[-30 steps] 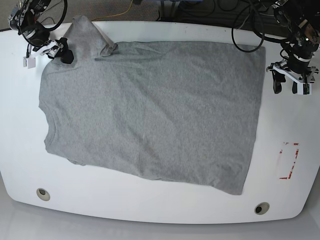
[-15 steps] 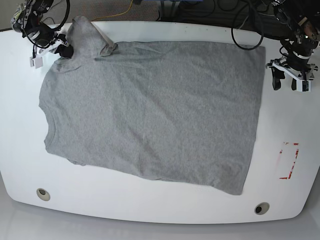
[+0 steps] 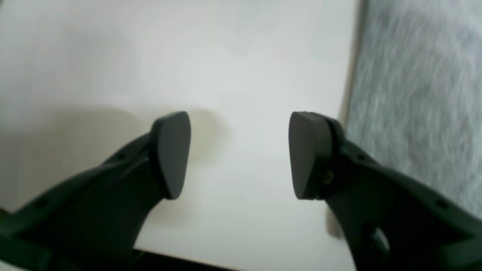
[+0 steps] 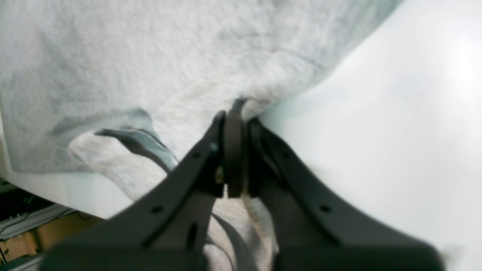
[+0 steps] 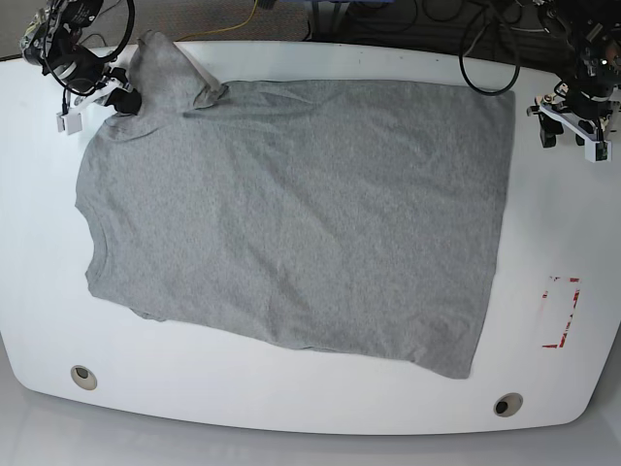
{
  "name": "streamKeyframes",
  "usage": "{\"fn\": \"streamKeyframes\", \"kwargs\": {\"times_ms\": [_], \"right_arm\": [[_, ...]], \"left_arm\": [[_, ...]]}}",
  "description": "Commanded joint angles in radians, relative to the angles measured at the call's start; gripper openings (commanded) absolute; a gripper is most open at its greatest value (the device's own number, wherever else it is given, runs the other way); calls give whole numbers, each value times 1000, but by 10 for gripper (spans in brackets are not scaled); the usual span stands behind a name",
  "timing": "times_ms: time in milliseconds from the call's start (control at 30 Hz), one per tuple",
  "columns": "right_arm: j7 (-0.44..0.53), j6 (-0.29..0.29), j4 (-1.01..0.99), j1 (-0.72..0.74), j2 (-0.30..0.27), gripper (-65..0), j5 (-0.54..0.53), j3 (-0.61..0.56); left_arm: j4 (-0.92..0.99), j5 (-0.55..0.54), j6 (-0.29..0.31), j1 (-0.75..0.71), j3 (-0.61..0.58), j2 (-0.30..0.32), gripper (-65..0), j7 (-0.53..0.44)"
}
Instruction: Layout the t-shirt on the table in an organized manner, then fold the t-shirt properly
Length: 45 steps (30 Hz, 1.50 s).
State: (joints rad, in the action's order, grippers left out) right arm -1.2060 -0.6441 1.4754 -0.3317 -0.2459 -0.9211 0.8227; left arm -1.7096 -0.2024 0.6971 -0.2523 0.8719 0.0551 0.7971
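The grey t-shirt (image 5: 291,214) lies spread flat over the white table (image 5: 291,398), with one sleeve (image 5: 170,63) bunched at the far left corner. My right gripper (image 5: 124,99) is at that corner. In the right wrist view the right gripper (image 4: 234,113) is shut on a pinch of the t-shirt (image 4: 150,56) at its edge, the cloth rising slightly to the fingers. My left gripper (image 5: 572,136) hovers past the shirt's far right corner. In the left wrist view the left gripper (image 3: 239,154) is open over bare table (image 3: 226,56), with the t-shirt (image 3: 414,94) beside its right finger.
A red rectangular outline (image 5: 560,313) marks the table at the right. Two small round holes (image 5: 83,377) (image 5: 507,404) sit near the front edge. Black cables (image 5: 485,58) hang beyond the far edge, with the arm bases at both far corners.
My right gripper stayed at the shirt's edge by the sleeve and shut on the cloth. My left arm drew back toward the table's far right edge, still open.
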Motion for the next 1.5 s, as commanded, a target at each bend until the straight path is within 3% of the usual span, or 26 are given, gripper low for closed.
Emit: {"fn": "streamKeyframes", "kwargs": {"times_ms": [0, 400, 600, 833, 1467], "right_arm": [[12, -1, 12, 3, -19, -636, -17, 5], [12, -1, 12, 3, -17, -636, -17, -10], [12, -1, 12, 3, -17, -636, -17, -35], [12, -1, 12, 3, -17, -636, -17, -38], [12, -6, 12, 3, -19, -636, -17, -36]], "left_arm": [[-25, -19, 1, -28, 2, 9, -258, -8], [-56, -21, 1, -114, -55, 4, -258, -8], [-83, -16, 1, -130, -89, -41, -258, -37], [-108, -16, 1, -135, -144, -41, -259, -37], [-102, -12, 1, -178, -178, -62, -259, -35]]}}
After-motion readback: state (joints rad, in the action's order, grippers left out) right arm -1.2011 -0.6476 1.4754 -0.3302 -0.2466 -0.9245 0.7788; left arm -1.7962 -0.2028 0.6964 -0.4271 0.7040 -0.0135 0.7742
